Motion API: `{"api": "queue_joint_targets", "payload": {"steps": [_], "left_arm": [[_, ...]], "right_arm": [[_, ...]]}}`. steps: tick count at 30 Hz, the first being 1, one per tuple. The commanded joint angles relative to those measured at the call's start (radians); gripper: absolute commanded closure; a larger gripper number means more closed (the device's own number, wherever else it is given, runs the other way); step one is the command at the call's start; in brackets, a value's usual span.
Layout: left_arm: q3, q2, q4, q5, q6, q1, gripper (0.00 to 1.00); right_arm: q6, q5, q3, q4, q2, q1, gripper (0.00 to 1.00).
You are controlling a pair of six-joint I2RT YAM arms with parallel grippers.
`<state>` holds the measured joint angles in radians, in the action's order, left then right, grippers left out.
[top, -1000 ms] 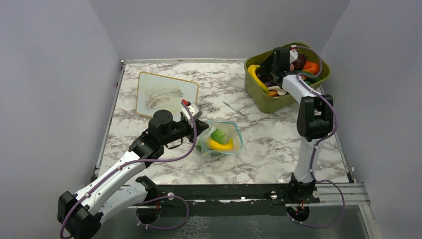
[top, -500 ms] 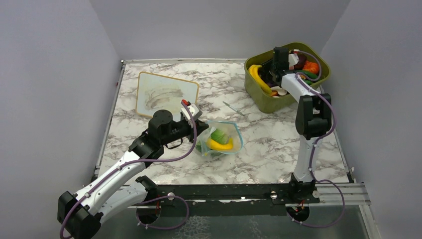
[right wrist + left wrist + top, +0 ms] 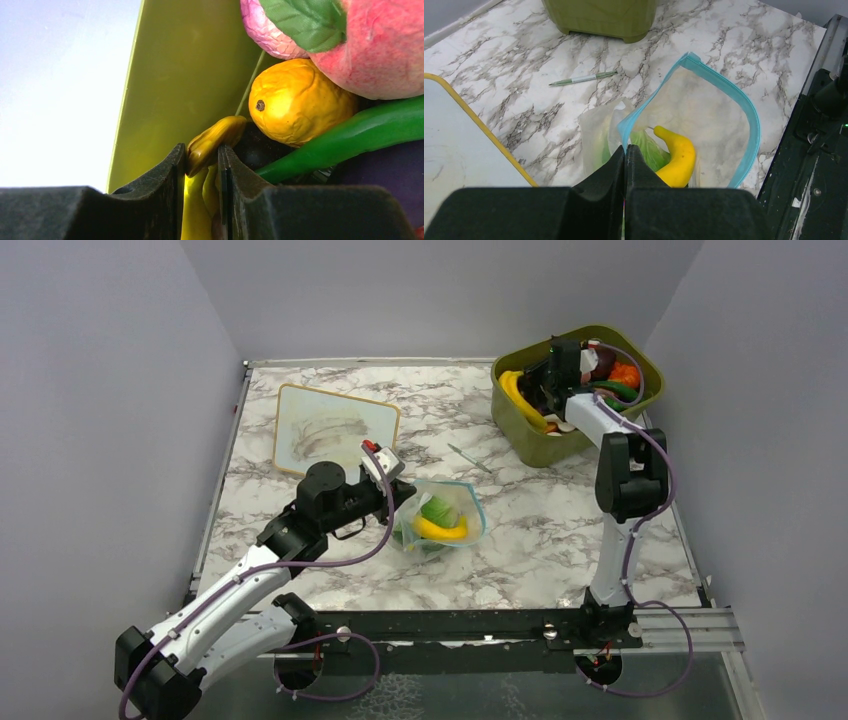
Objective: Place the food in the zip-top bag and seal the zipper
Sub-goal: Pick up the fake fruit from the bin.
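Observation:
The clear zip-top bag (image 3: pixel 450 512) lies mid-table with its mouth open. A yellow banana (image 3: pixel 679 157) and green lettuce (image 3: pixel 649 150) lie inside it. My left gripper (image 3: pixel 625 150) is shut on the teal zipper (image 3: pixel 724 82) at the near corner of the mouth, and it also shows in the top view (image 3: pixel 400 502). My right gripper (image 3: pixel 202 160) is down in the olive-green tub (image 3: pixel 560 445), shut on the brownish tip of a yellow banana piece (image 3: pixel 215 140). In the top view the right gripper (image 3: pixel 543 390) is by the tub's left wall.
The tub holds more toy produce: a yellow-orange fruit (image 3: pixel 295 102), a green pepper (image 3: pixel 350 137) and a pink peach (image 3: pixel 380 50). A pen (image 3: pixel 468 458) lies between the bag and the tub. A wood-framed white board (image 3: pixel 335 428) lies at the back left.
My right gripper has closed on the yellow piece. My left gripper and the bag's corner have stayed in place.

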<state>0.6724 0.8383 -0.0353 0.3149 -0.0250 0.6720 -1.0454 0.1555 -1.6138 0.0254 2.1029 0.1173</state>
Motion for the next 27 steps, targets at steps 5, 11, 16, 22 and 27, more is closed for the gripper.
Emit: {"api": "queue_joint_targets", "payload": {"steps": [5,11,16,22,27], "left_arm": [[-0.004,-0.024,0.003,-0.016,0.008,0.006,1.00],[-0.007,-0.027,-0.001,-0.035,0.012,0.006,1.00],[-0.003,-0.030,-0.007,-0.046,0.019,0.006,1.00],[-0.010,-0.051,-0.004,-0.070,0.022,0.006,1.00],[-0.006,-0.053,-0.004,-0.063,0.021,0.006,1.00]], "right_arm": [[0.068,-0.023,0.074,-0.060,-0.093,-0.005,0.95],[0.132,-0.014,0.122,-0.079,-0.148,-0.005,0.98],[0.167,-0.008,0.177,-0.127,-0.202,-0.006,0.99],[0.189,0.008,0.205,-0.134,-0.254,-0.005,0.99],[0.231,0.013,0.218,-0.133,-0.303,-0.005,0.99]]}}
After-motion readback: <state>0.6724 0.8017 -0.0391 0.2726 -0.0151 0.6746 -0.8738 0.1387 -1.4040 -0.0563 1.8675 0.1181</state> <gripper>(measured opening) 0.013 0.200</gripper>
